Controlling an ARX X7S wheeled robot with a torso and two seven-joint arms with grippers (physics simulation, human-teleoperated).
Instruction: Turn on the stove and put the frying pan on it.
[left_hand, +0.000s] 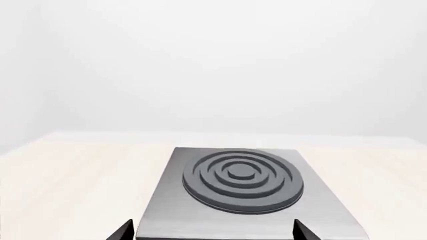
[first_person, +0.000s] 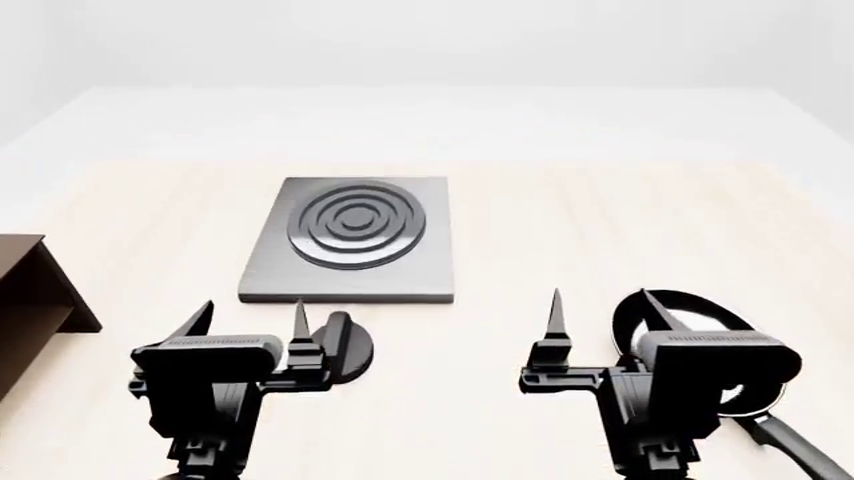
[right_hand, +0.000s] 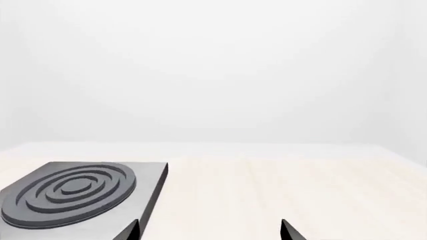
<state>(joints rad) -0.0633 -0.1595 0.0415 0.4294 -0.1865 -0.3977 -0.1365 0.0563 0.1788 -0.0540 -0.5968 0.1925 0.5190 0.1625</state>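
Note:
The grey stove slab (first_person: 350, 240) with its dark ringed burner (first_person: 358, 222) lies on the light wooden table, centre-left in the head view. It also shows in the left wrist view (left_hand: 240, 200) and the right wrist view (right_hand: 73, 200). The round black knob (first_person: 350, 350) sits in front of the slab, partly hidden by my left gripper (first_person: 248, 320), which is open and empty, hovering near the slab's front edge. The black frying pan (first_person: 687, 320) lies at the right, mostly hidden behind my right gripper (first_person: 601, 310), its handle (first_person: 794, 445) running toward the lower right. The right gripper is open and empty.
A brown wooden shelf (first_person: 34, 300) stands at the table's left edge. The pale table top (first_person: 601, 220) stretches right of the stove to a white far wall.

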